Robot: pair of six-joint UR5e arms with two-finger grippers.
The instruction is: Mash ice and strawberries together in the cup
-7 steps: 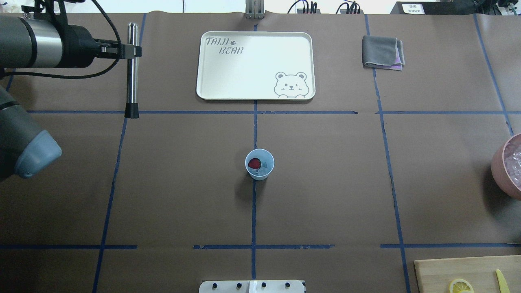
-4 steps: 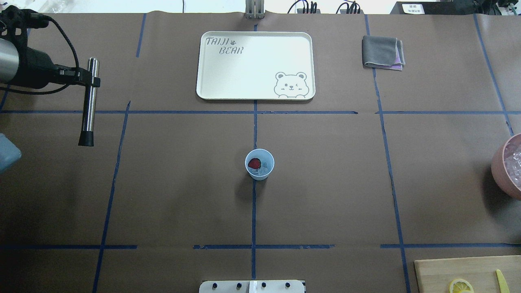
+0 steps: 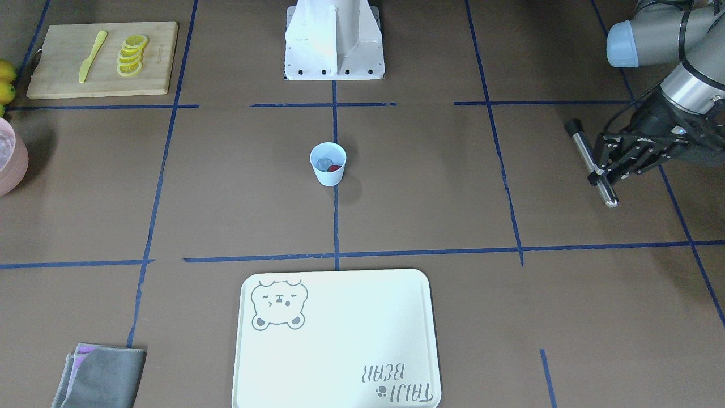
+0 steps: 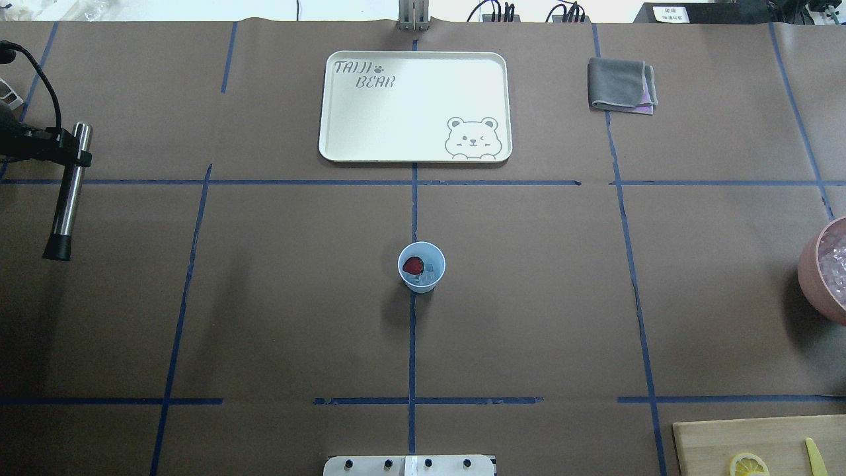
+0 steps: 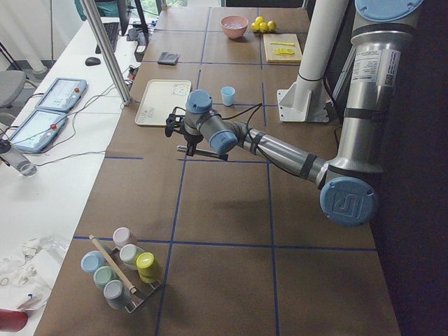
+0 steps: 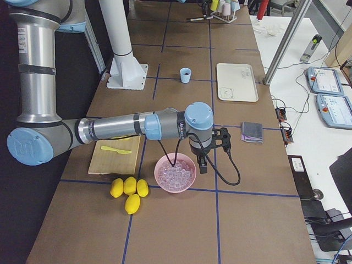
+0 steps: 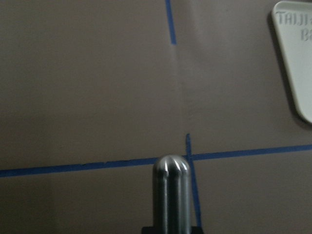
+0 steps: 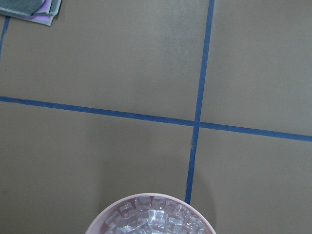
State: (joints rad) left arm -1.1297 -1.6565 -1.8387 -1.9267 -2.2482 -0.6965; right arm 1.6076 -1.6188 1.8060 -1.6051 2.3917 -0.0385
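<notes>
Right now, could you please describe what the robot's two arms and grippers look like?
Both the left arm and right arm are silver tubes with pale-blue joint caps. The left gripper and right gripper are black, two-fingered, trailing black cables.

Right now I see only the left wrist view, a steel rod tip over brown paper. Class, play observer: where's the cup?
Observer: The cup stands at the table's centre, far from the left gripper, which clamps the steel rod.
Operator: Is it loaded?
Observer: Yes, a strawberry and ice lie inside.
Operator: And the other arm?
Observer: The right gripper hangs high above the pink bowl, away from the cup.
</notes>
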